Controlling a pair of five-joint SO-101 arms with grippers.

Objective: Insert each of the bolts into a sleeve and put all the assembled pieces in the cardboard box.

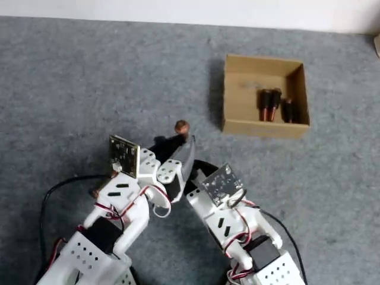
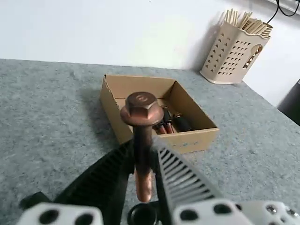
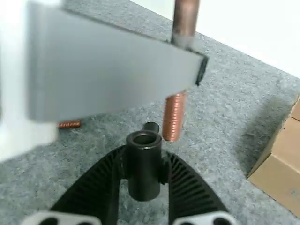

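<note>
My left pincer (image 2: pixel 141 147) is clenched on the copper bolt (image 2: pixel 140 117), which stands upright, head up. My right pincer (image 3: pixel 144 159) grasps the black sleeve (image 3: pixel 143 176), mouth up. The bolt's threaded tip hangs just beside that mouth, not inserted. Assembled pieces (image 1: pixel 269 105) lie in the cardboard box (image 1: pixel 264 127), close together. A loose bolt (image 3: pixel 69 124) lies on the grey mat (image 1: pixel 89 77).

1. I can read no text, number or sign from here.
2. The bolt (image 2: pixel 141 108) has a raised mark on its head, too blurred for me to read.
3. Faint print on the cardboard box (image 2: pixel 190 142) wall is illegible.
</note>
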